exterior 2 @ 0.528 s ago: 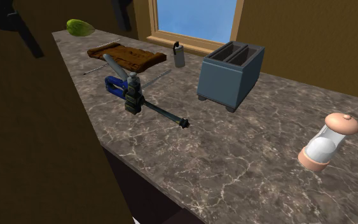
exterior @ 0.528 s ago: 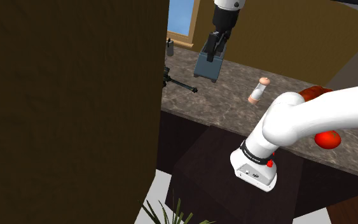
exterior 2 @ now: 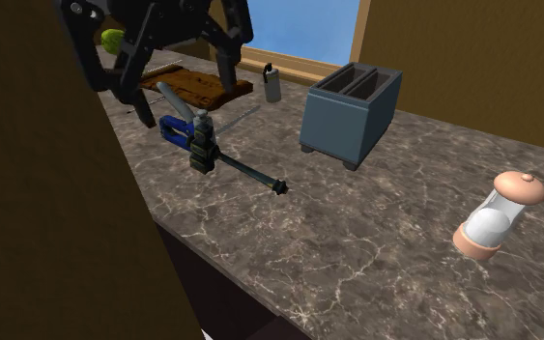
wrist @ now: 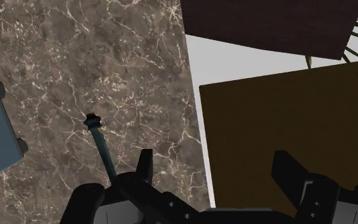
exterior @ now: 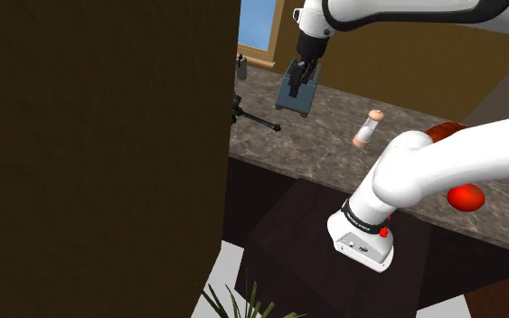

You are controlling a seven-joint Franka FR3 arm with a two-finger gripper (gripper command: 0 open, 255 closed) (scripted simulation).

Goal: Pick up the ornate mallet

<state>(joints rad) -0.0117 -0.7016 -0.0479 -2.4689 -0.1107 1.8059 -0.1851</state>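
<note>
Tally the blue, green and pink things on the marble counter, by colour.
Blue: 2, the toaster and the blue tool beside the mallet.
Green: 1, a round fruit.
Pink: 1, a pink-capped glass container.
Total: 4.

counter point(exterior 2: 376, 253): 1 | on it: mallet point(exterior 2: 238, 167) 1; toaster point(exterior 2: 342, 121) 1, with 2 slots; blue tool point(exterior 2: 174, 127) 1; brown board point(exterior 2: 194, 85) 1; small grey bottle point(exterior 2: 272, 85) 1; peach-capped jar point(exterior 2: 498, 216) 1; green fruit point(exterior 2: 114, 41) 1 | bright red ball point(exterior: 466, 196): 1 | window point(exterior 2: 294, 24): 1 | plant point(exterior: 241, 305): 1
</note>
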